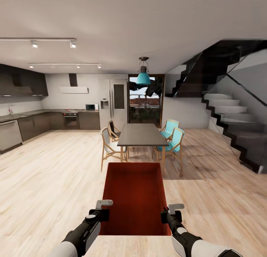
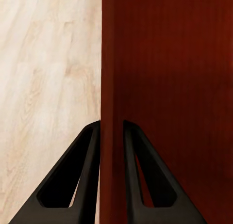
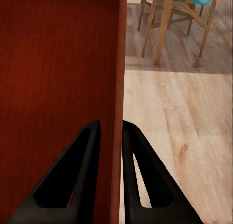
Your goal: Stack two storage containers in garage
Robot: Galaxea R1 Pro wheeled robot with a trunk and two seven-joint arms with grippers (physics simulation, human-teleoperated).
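open-plan room with light wood-plank flooring (image 1: 48, 175) and a white ceiling; a dark kitchen run (image 1: 22, 127) stands along the left wall, with a steel refrigerator (image 1: 113, 101) at the back. a dark dining table (image 1: 142, 134) stands mid-room under a teal pendant lamp (image 1: 143, 78), with wooden chairs (image 1: 110, 147) on its left side and teal-seated chairs (image 1: 173, 140) on its right. a black staircase (image 1: 230, 119) rises at the right.

one storage container (image 1: 134, 197), an orange-red topless bin, is carried in front of the robot above the plank flooring, its open top up and its long axis pointing away toward the table. its far edge lies just short of the table's near end in the head view.

the left gripper (image 1: 102, 214) clamps the container's left wall near the near corner; in the left wrist view its two black fingers (image 2: 87, 175) straddle that thin wall (image 2: 108, 88), one inside the bin, one outside, with a narrow gap visible between the rim and the inside finger. the right gripper (image 1: 165, 216) clamps the right wall near its near corner likewise; in the right wrist view its fingers (image 3: 138, 175) pinch the wall (image 3: 119, 64) between them, with a teal chair's legs (image 3: 165, 25) and the flooring beyond.
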